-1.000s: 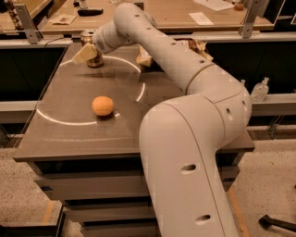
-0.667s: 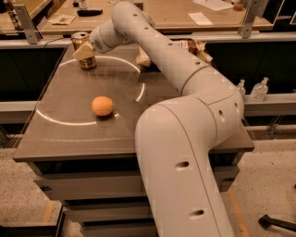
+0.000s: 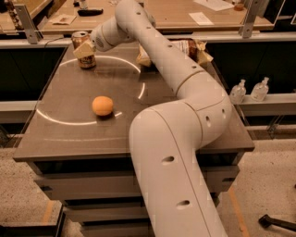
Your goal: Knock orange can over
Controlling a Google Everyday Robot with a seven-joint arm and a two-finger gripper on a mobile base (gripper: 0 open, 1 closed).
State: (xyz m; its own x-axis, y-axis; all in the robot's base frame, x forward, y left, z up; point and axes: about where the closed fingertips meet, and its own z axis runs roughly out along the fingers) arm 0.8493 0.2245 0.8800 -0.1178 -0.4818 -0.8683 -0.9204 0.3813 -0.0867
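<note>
The orange can stands upright near the far left corner of the dark table. It is golden-brown with a silver top rim. My gripper is at the end of the white arm, which reaches across the table from the front right. The gripper is against the can's right front side, at about mid height, and covers part of it.
A round orange ball lies on the table's left middle. A crinkled snack bag lies at the far edge, partly behind the arm. Two small clear bottles stand on a ledge at the right. A wooden bench runs behind.
The gripper has shifted slightly, and the can, already in view a second ago, still shows upright at its left. The ball has not moved.
</note>
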